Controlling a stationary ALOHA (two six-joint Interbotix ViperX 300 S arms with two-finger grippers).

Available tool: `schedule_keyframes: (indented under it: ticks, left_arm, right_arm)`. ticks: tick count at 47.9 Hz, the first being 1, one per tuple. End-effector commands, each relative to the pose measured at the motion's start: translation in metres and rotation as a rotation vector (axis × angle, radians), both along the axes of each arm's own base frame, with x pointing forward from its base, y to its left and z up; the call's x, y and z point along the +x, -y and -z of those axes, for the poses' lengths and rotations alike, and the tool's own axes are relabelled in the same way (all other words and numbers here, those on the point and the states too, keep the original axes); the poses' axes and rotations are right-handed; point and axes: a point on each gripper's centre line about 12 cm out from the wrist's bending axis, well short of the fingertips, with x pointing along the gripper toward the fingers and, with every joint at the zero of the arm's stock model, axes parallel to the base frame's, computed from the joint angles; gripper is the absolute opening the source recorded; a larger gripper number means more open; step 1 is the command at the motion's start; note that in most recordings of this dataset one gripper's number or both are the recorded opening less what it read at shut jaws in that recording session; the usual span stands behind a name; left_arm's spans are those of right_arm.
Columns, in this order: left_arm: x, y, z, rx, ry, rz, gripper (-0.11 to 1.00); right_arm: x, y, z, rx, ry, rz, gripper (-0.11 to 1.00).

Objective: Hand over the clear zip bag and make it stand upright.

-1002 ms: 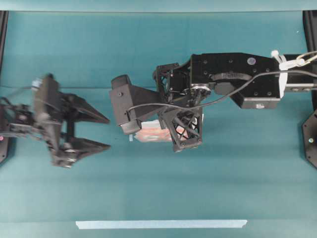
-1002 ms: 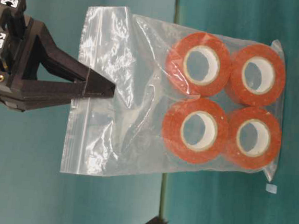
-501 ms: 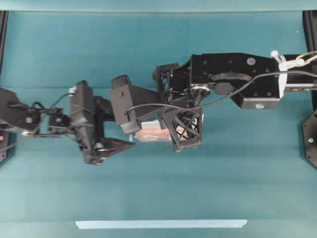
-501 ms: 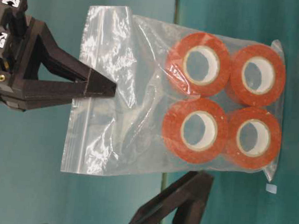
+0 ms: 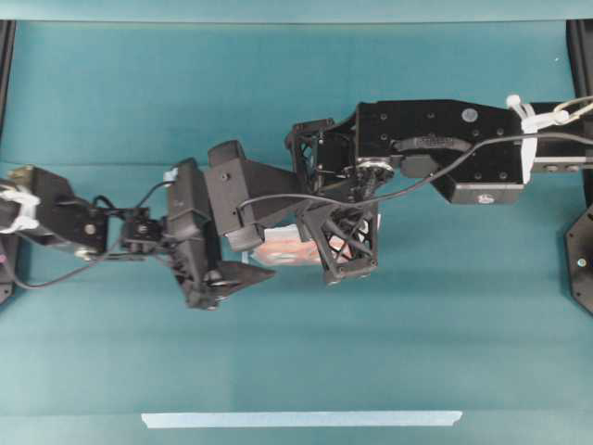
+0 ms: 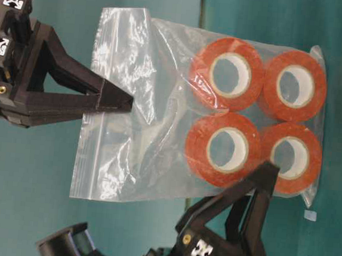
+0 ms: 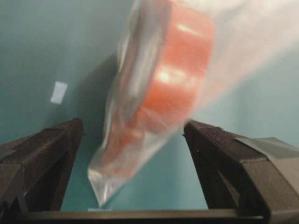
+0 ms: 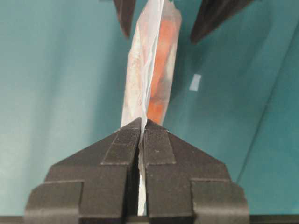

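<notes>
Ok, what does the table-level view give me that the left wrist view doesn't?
Table-level only: the right tool clamped shut on the clear zip bag near its zip end, and all four orange tape rolls face-on.

Left wrist only: the left tool's two fingers standing wide on either side of the bag's roll end, not touching it.

Both: the bag hanging, and the left tool at its roll end.

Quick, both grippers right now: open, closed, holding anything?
Left gripper: jaws open, one on each side of the clear zip bag, not gripping it.
Right gripper: jaws closed on the bag's zip edge.

Left pincer (image 6: 252,198) (open) reached bag (image 6: 161,103).
</notes>
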Motion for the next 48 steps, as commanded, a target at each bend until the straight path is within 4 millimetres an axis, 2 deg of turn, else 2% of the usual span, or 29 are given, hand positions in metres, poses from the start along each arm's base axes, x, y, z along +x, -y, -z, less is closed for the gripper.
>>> schedule_keyframes:
  ticks: [1,14,31,37,45,48]
  left_arm:
    - [0.014,-0.002,-0.006,0.0,0.048,-0.004,0.94]
    - [0.031,-0.002,0.004,-0.004,0.046,-0.005,0.94]
    - [0.032,-0.003,0.006,-0.004,0.037,-0.007,0.88]
    - [0.032,-0.003,0.009,0.0,0.008,-0.005,0.7]
    - [0.032,-0.003,0.011,0.032,-0.007,0.007,0.3]
    - [0.034,-0.003,0.011,0.052,-0.007,0.014,0.26]
  right_arm:
    - [0.0,-0.001,-0.008,-0.001,0.029,-0.007,0.0]
    - [0.001,-0.001,-0.008,0.001,0.037,0.0,0.0]
    - [0.0,-0.003,-0.007,0.001,0.034,-0.002,0.0]
    - [0.0,-0.003,-0.007,0.002,0.035,-0.002,0.0]
    - [0.0,-0.005,-0.007,0.002,0.033,-0.002,0.0]
    - [0.0,-0.005,-0.007,0.002,0.033,-0.002,0.0]
